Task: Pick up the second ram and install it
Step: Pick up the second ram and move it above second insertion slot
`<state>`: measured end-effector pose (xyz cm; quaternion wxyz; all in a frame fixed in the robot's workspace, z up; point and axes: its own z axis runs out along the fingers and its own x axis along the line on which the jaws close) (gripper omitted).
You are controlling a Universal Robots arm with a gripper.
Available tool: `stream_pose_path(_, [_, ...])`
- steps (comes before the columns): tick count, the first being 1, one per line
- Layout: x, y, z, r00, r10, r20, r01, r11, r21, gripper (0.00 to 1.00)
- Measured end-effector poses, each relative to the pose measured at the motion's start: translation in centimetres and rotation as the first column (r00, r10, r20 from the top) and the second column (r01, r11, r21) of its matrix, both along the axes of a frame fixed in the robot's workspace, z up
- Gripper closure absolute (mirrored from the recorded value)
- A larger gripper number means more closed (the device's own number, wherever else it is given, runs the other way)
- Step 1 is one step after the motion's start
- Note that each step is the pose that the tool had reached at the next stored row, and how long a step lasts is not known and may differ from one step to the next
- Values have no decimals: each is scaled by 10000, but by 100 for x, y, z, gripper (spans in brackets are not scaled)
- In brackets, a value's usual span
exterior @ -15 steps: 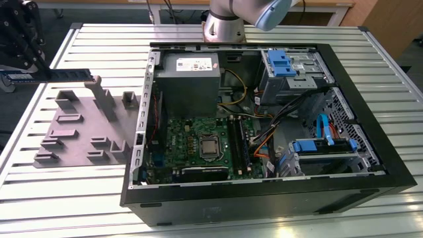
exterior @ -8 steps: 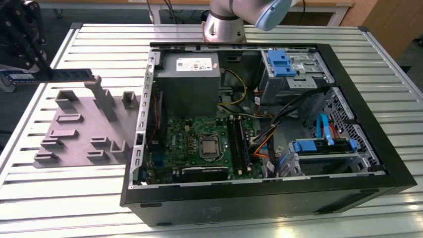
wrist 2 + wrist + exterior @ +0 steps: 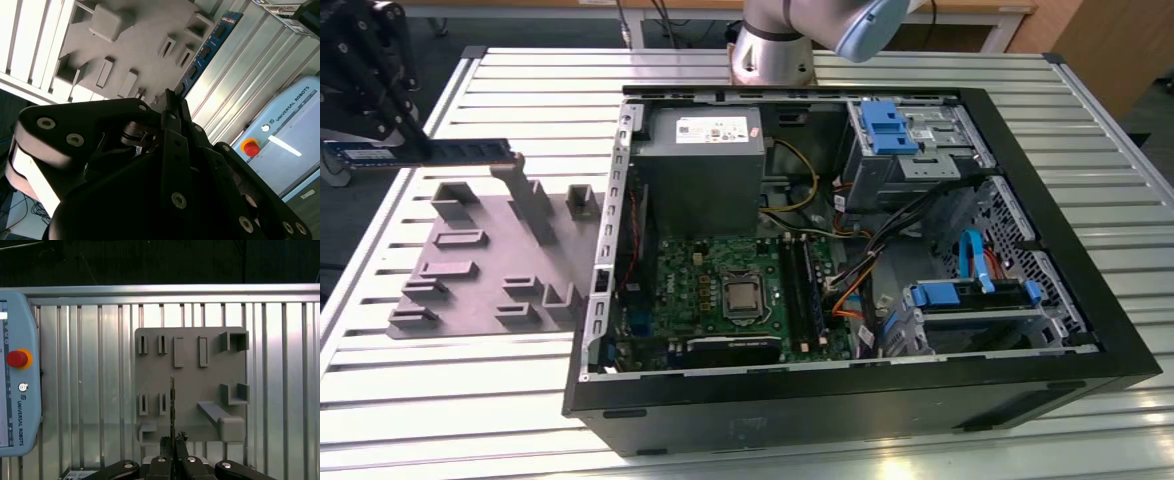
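- Your black tool [image 3: 414,145] is clenched on the second ram [image 3: 474,152], a slim, long blue-green circuit-board stick with small dark chips. It holds the stick level in the air at the exterior view's left.
- In the first wrist view the tool [image 3: 173,441] pinches the second ram [image 3: 172,395] edge-on, and the stick lines up over the grey plastic tray with upright blocks [image 3: 192,365].
- In the second wrist view the second ram [image 3: 207,47] juts out past the tool [image 3: 172,100], with the tray [image 3: 135,40] beside it.
- The tabletop [image 3: 480,400] is silver slatted metal, with long ridges running across it and light glaring off them.
- The tray [image 3: 480,270] lies flat on the tabletop, just beside the open black computer case [image 3: 1067,330].
- The large square green motherboard [image 3: 707,270] sits inside the case, well apart from the held stick.
- A pale blue control pendant [image 3: 20,405] with a red round button [image 3: 17,358] rests on the tabletop near the tray.
- The arm's silver base [image 3: 771,50] stands behind the case.
- Past the tabletop's edge you see dark floor and light wooden furniture [image 3: 1107,40].
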<state>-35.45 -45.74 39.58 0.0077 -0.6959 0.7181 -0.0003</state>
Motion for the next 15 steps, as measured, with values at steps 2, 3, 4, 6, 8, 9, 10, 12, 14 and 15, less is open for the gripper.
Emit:
stream_pose_path(2, [6, 0, 0, 10000, 0, 0, 0, 10000, 0, 86])
stream_pose_path(3, [9, 0, 0, 10000, 0, 1, 0, 10000, 1, 86])
stream_pose_path(4, [12, 0, 0, 10000, 0, 0, 0, 10000, 0, 86])
stream_pose_path(6, [17, 0, 0, 10000, 0, 0, 0, 10000, 0, 86])
stream_pose_path(8, [23, 0, -1, 10000, 0, 0, 0, 10000, 1, 86])
stream_pose_path(9, [25, 0, -1, 10000, 0, 1, 0, 10000, 1, 86])
stream_pose_path(10, [27, 0, -1, 10000, 0, 1, 0, 10000, 1, 86])
stream_pose_path(12, [33, 0, 0, 10000, 0, 0, 0, 10000, 1, 86])
stream_pose_path(14, [39, 0, 0, 10000, 0, 1, 0, 10000, 1, 86])
stream_pose_path(15, [43, 0, 0, 10000, 1, 0, -1, 10000, 0, 86])
